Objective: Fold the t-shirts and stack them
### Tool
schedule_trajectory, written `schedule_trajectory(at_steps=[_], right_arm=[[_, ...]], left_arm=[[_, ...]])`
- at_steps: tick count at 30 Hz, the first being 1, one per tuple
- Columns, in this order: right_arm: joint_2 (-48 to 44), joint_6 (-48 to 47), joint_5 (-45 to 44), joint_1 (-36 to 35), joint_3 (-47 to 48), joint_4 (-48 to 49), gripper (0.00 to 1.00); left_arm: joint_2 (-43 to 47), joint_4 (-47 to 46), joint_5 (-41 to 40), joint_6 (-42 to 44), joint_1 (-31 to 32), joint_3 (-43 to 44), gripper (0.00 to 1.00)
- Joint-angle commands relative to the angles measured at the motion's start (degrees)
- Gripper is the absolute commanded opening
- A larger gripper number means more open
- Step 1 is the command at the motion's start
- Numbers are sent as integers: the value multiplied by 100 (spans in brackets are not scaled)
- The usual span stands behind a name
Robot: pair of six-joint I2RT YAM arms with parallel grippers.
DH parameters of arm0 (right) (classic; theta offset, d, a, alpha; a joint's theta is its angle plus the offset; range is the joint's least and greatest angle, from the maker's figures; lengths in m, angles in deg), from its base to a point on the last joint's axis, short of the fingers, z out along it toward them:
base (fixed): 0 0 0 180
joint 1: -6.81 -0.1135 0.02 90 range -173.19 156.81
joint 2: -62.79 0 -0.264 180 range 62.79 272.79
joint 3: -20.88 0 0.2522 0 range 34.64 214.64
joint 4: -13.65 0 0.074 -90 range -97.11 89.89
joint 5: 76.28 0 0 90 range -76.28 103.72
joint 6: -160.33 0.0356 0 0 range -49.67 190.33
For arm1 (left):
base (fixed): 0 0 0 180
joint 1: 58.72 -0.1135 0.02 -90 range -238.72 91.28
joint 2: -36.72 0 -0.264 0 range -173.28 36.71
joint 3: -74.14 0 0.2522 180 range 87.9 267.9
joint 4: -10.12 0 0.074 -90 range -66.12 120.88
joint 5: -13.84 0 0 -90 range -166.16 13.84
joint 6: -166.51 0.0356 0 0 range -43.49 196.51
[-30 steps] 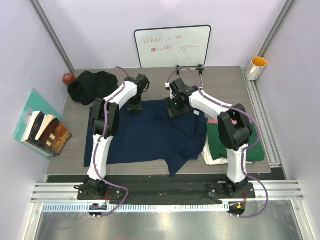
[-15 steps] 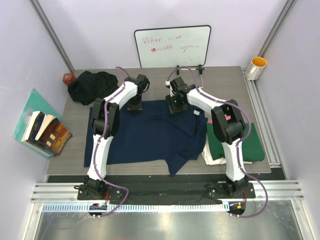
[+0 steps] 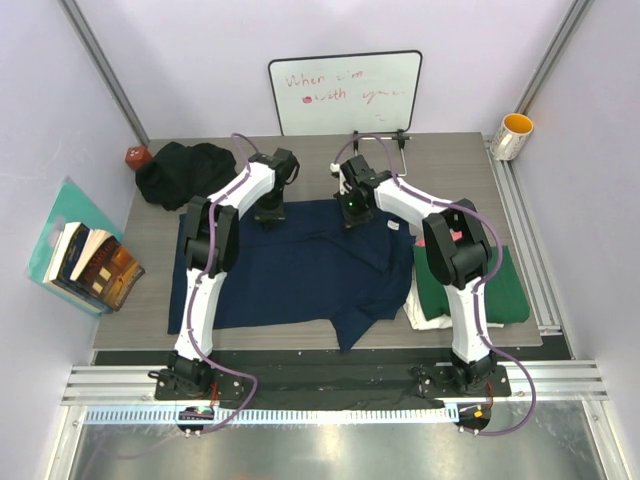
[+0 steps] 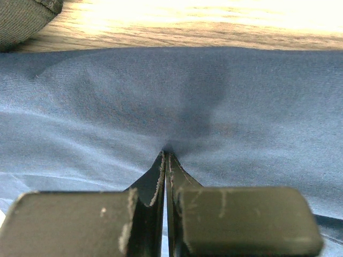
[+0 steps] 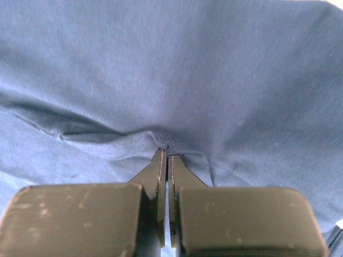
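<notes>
A navy blue t-shirt (image 3: 290, 270) lies spread across the middle of the table. My left gripper (image 3: 268, 215) is shut on its far edge at the left, pinching the navy cloth (image 4: 177, 101). At the right of that far edge, my right gripper (image 3: 352, 212) is shut on a fold of the same cloth (image 5: 177, 80). A black t-shirt (image 3: 180, 172) lies crumpled at the far left corner. At the right sits a folded stack, with a dark green t-shirt (image 3: 510, 290) over a cream-white one (image 3: 422, 318) and a bit of pink-red (image 3: 426, 242) at its far edge.
A whiteboard (image 3: 345, 92) with red writing leans against the back wall. A yellow-rimmed mug (image 3: 511, 135) stands at the far right. A small red object (image 3: 137, 156) sits at the far left corner. Books (image 3: 92, 265) lie off the table's left side.
My right gripper has closed on the navy t-shirt's far edge, and its arm shifted slightly toward the back. The left gripper has kept its grip without moving.
</notes>
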Motion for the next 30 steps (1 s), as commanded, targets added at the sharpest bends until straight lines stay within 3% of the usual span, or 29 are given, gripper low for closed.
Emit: schedule_trajectory(at_steps=[1, 12, 20, 23, 26, 29, 30], right_arm=[[-641, 121, 184, -12, -196, 60, 1], [-1362, 261, 421, -609, -855, -467, 1], [-1151, 682, 615, -952, -917, -599, 2], [-1028, 789, 729, -1075, -926, -626, 33], [-1001, 894, 659, -1146, -935, -678, 36], [-1028, 947, 641, -1155, -935, -784, 48], [-1045, 938, 589, -1163, -935, -819, 47]], left_arm=[[-386, 236, 258, 9, -1, 96, 0], [-431, 263, 320, -35, -1, 255, 0], [-246, 96, 311, -70, -1, -158, 0], [-211, 87, 285, -61, -1, -159, 0], [-193, 87, 276, -61, -1, -124, 0], [-211, 113, 267, -53, -1, -62, 0], [-211, 113, 276, -52, -1, -53, 0]])
